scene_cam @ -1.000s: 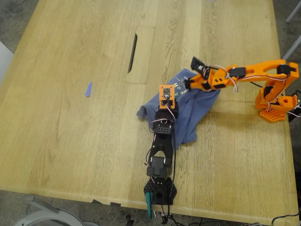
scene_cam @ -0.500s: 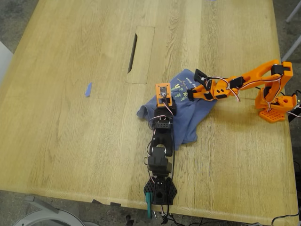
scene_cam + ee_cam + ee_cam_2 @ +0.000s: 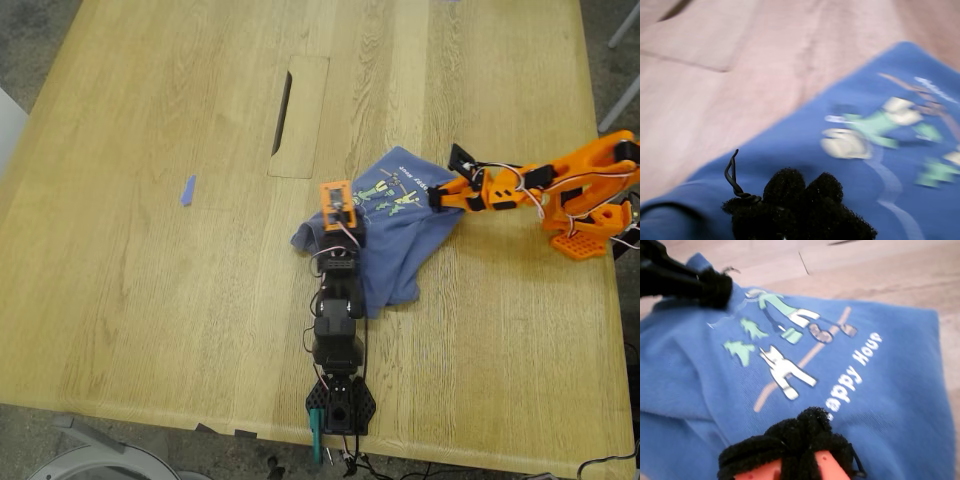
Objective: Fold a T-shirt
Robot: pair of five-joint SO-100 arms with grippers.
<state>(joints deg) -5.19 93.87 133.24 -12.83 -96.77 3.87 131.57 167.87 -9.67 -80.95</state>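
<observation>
The periwinkle-blue T-shirt (image 3: 392, 255) lies crumpled on the wooden table, its green-and-yellow print (image 3: 388, 193) facing up. My first gripper (image 3: 339, 220), on the black arm, sits over the shirt's edge nearer the exterior view's left. In the first wrist view its foam pads (image 3: 802, 192) are pressed together just above the cloth (image 3: 790, 145). My second gripper (image 3: 436, 196), on the orange arm, is at the shirt's edge nearer the exterior view's right. Its pads (image 3: 800, 432) look closed over the cloth (image 3: 890, 390), beside the white text. I cannot see cloth between either pair of jaws.
A tiny blue scrap (image 3: 187, 190) lies at the exterior view's left. A dark slot (image 3: 283, 112) cuts the table behind the shirt. The orange arm's base (image 3: 585, 228) stands near the table's edge on the exterior view's right; the black arm's base (image 3: 340, 402) stands at the front edge.
The orange arm has drawn back toward the exterior view's right, off the shirt's middle, uncovering the print. The black arm's gripper has shifted slightly toward the exterior view's left.
</observation>
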